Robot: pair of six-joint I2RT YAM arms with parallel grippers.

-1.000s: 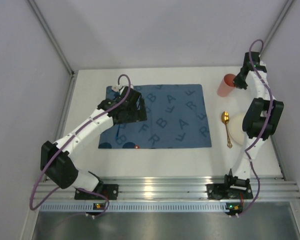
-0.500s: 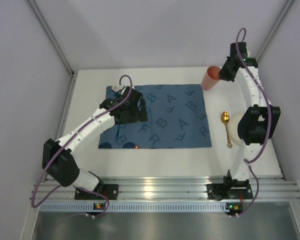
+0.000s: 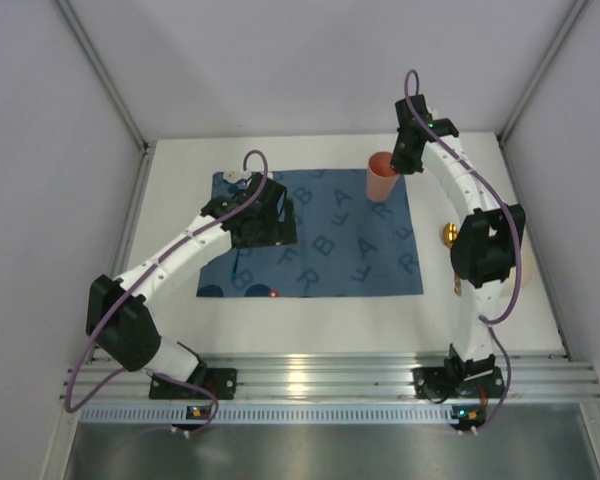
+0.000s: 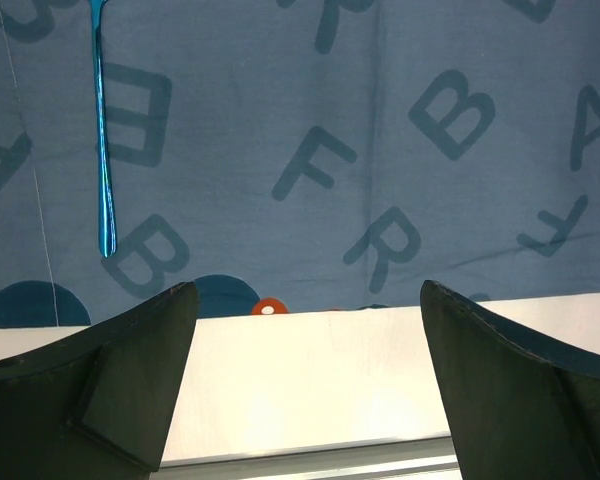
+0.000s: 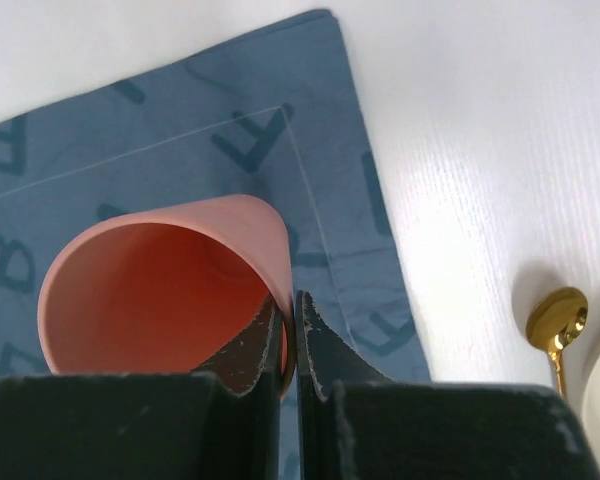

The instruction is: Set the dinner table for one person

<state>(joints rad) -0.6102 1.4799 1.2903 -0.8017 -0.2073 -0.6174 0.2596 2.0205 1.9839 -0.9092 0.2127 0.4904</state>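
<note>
Now the right hand [image 5: 292, 325] pinches the rim of the pink cup [image 5: 150, 300] between its 2 fingers, over a corner of the blue lettered placemat [image 5: 180, 130]. The white table [image 5: 460, 150] spreads beneath and to that hand's right, carrying a gold spoon [image 5: 557, 320]. The left hand [image 4: 307, 295] hangs spread wide and empty above the placemat's edge, with a blue utensil handle [image 4: 102, 150] ahead to its left.

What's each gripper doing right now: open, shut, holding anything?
Left gripper: open, holding nothing.
Right gripper: shut on the rim of the cup.
</note>
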